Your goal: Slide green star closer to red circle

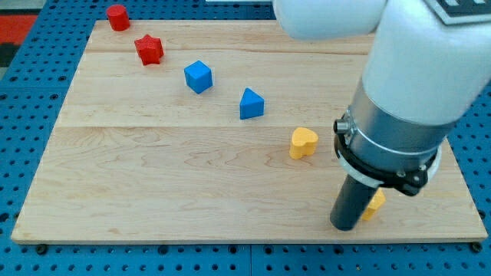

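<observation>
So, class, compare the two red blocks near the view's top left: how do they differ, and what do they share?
The red circle is a round, smooth-sided cylinder; the red star has jutting points. The red circle sits at the board's top edge, near the corner; the red star lies lower and further right, nearer the blue cube. They share the same red colour, look similar in size, and stand far from my tip.

A robotics lab bench: a pale wooden board (192, 176) lies on a blue perforated metal base (31, 92), with a white and grey robot arm (406, 92) above it.
</observation>
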